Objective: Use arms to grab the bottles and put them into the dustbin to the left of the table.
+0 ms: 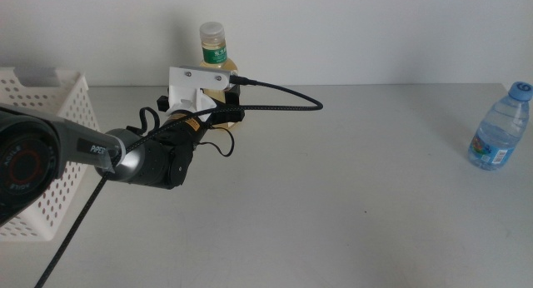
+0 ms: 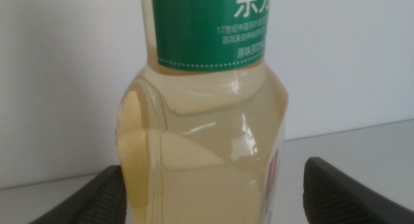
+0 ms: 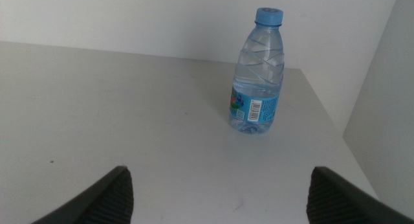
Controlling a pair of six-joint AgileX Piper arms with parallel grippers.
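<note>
The yellow bottle (image 2: 207,120) stands upright, green label in Chinese characters, between the left gripper's (image 2: 213,191) wide fingers (image 2: 107,198). Right gripper (image 3: 217,195) fingers wide; water bottle (image 3: 257,72) upright.

Place: a bare robot test bench, likely a lab.
Surface: plain matte light-grey table (image 1: 350,196).
Backdrop: blank white wall (image 1: 375,30) close behind the table.
Equipment: black robot arm (image 1: 125,159) with exposed cables (image 1: 283,101).
Props: white perforated basket (image 1: 46,96) at the table's left edge.
</note>
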